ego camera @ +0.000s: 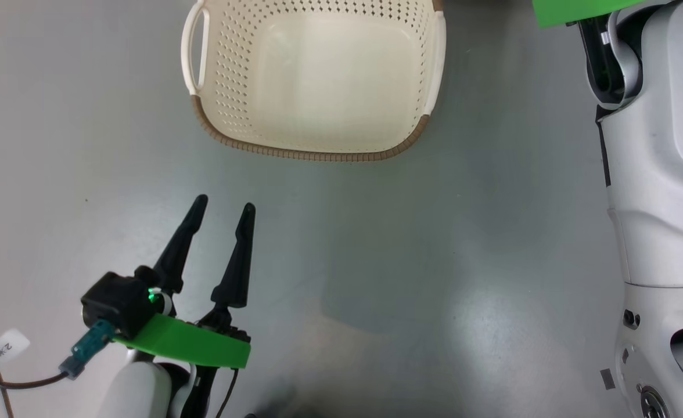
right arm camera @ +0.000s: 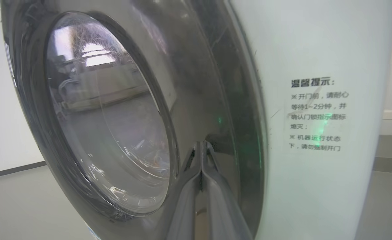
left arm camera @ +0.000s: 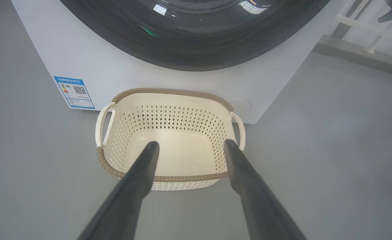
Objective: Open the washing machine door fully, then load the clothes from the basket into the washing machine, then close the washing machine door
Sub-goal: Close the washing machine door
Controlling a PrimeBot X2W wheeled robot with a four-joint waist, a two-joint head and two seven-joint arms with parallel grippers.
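The cream basket [ego camera: 318, 155] stands on the grey floor with nothing inside it; the clothes are out of view. My left gripper [ego camera: 225, 204] hovers open just in front of the basket [left arm camera: 169, 90], fingers pointing at it and holding nothing. Behind the basket rises the white washing machine [left arm camera: 116, 76], its glossy black washing machine door [left arm camera: 189, 43] lying against the front. In the right wrist view my right gripper [right arm camera: 201, 144] is shut, its tips touching the black rim of the door [right arm camera: 109, 110] beside the glass window, close to the white front [right arm camera: 309, 50].
A blue label sticker [left arm camera: 74, 92] sits low on the machine's front, and a printed notice [right arm camera: 316, 115] is beside the door. My pale right arm [ego camera: 655, 174] runs up the right side of the head view. Open grey floor [ego camera: 434, 261] lies around the basket.
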